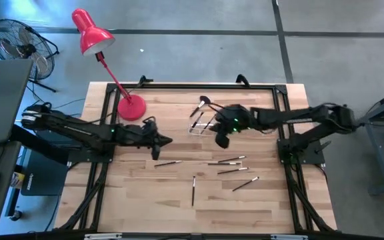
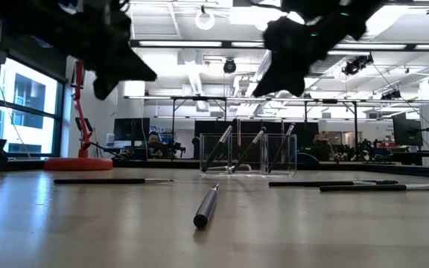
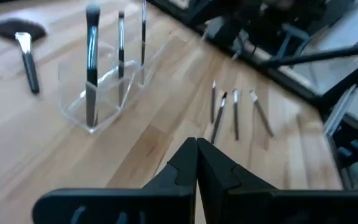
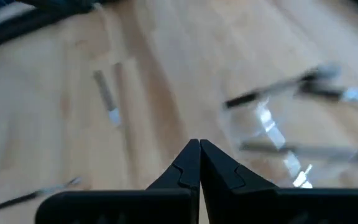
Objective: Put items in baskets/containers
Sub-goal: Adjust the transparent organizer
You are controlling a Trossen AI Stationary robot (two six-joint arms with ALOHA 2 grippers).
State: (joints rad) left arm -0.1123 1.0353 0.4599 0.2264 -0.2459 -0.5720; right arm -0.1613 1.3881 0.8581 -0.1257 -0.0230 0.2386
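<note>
Both grippers, left gripper (image 1: 157, 142) and right gripper (image 1: 221, 138), had fingers pinched together, empty. Loose brushes (image 1: 229, 162) probably light, stiff, slippery; grab mid-handle for the holder (image 1: 202, 125).

1. No text, label, brand name, number or sign can be read in any of the four views.
2. The wooden table (image 1: 179, 200), the red desk lamp (image 1: 92, 32) and the clear plastic holder (image 2: 248, 155) carry no legible markings.
</note>
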